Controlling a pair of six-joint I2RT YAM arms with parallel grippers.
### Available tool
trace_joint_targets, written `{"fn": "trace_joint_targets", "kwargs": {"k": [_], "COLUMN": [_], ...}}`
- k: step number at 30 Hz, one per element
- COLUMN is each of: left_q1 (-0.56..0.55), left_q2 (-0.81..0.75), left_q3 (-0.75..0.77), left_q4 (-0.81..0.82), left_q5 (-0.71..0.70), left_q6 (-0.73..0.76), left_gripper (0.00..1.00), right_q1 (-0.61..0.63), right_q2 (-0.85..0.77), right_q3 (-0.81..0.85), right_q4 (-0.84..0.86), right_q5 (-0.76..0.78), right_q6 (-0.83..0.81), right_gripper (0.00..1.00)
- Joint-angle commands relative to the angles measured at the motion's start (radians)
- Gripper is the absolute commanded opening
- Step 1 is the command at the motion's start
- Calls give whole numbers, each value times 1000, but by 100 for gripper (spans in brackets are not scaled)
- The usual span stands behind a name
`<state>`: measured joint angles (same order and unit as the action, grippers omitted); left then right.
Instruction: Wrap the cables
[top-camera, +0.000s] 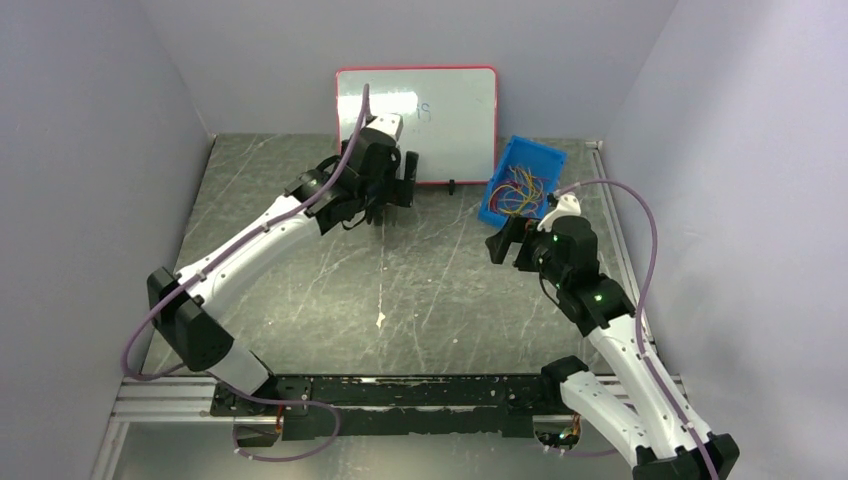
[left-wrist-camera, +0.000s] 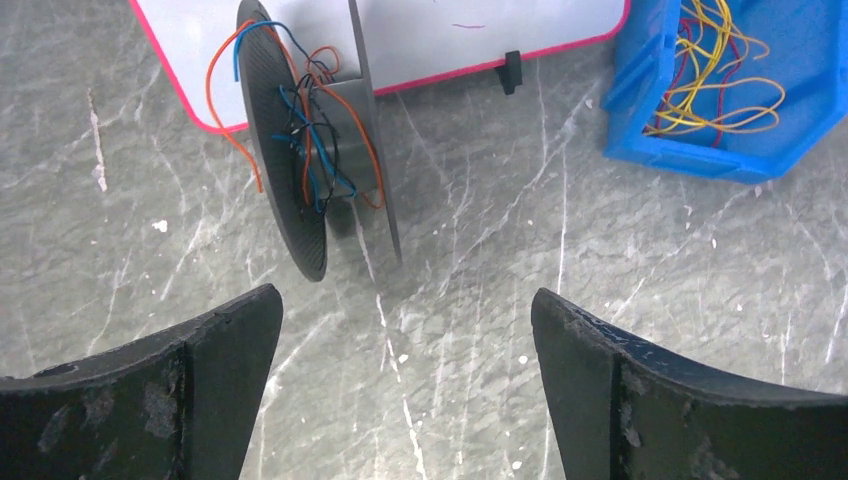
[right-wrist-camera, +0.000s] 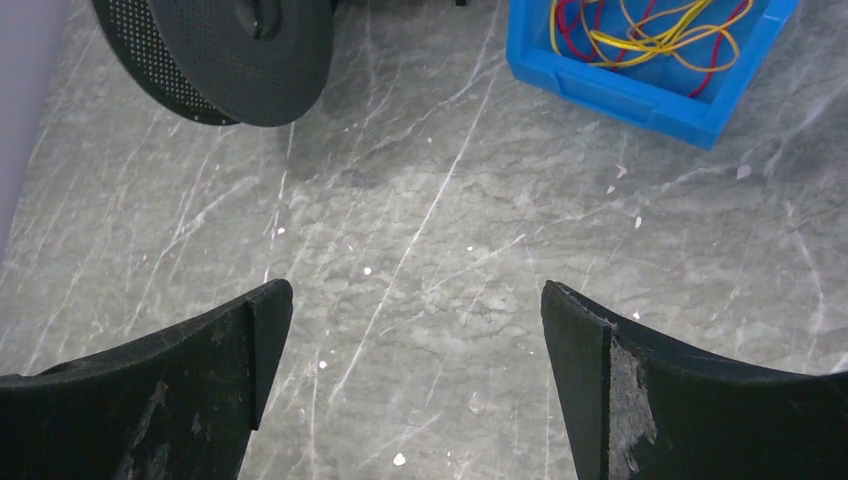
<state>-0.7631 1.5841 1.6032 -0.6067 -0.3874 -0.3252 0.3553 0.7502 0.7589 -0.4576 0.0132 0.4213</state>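
The cables (top-camera: 522, 188) are a loose tangle of thin yellow and red wires in a blue bin (top-camera: 497, 212) at the back right. They also show in the left wrist view (left-wrist-camera: 715, 75) and the right wrist view (right-wrist-camera: 650, 30). A black spool (left-wrist-camera: 310, 140) stands on edge by the whiteboard, with orange and blue wires tangled on its hub; its flat side shows in the right wrist view (right-wrist-camera: 240, 45). My left gripper (left-wrist-camera: 405, 330) is open and empty just in front of the spool. My right gripper (right-wrist-camera: 415, 320) is open and empty, in front of the bin.
A white board with a red rim (top-camera: 440, 110) leans on the back wall, behind the spool. The blue bin sits near the table's right edge (top-camera: 612, 230). Grey walls close in the left, right and back sides.
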Motion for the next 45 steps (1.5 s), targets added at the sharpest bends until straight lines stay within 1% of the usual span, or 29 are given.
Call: {"fn": "trace_joint_targets", "kwargs": {"k": [1,5,9,13,16,20,22,25,28,31,33,36,39,41,45], "left_q1": [-8,-9,-9,-10,-10,-9,-9,-9,-10,-9,-8,-7,-7,-8,-8], "left_q2": [-79,-158,-244,-340,-411,-488,-536,-619,-692,-752,-774,-797,-790,-774,-756], "left_q3": [-61,-125,-189,-270,-322,-387,-423,-516,-578,-627,-637,-658,-666,-657,-643], "left_q4": [21,24,28,48,50,35,47,98,137,163,158,163,149,133,114], "left_q5": [19,25,25,-9,-34,-28,-36,-64,-77,-98,-92,-75,-75,-80,-68], "left_q6": [45,45,56,79,83,81,89,104,109,102,87,75,76,74,75], "left_gripper": [99,99,99,99,99,99,99,100,100,100,100,100,100,99,98], "right_q1": [-3,-2,-2,-1,-3,-4,-7,-27,-45,-58,-75,-117,-177,-195,-200], "right_q2": [28,58,93,157,223,317,381,470,568,677,738,827,910,953,1060], "right_q3": [43,63,81,112,143,186,215,261,315,387,417,442,499,531,631], "right_q4": [36,45,67,85,93,128,144,168,205,215,230,291,280,286,246], "right_q5": [49,90,136,206,278,343,354,361,361,397,419,394,355,332,324], "right_q6": [-4,-9,-15,-23,-42,-70,-77,-87,-105,-116,-129,-168,-174,-184,-204], "right_gripper": [99,99,96,93,89,82,78,71,68,65,61,60,54,50,49]}}
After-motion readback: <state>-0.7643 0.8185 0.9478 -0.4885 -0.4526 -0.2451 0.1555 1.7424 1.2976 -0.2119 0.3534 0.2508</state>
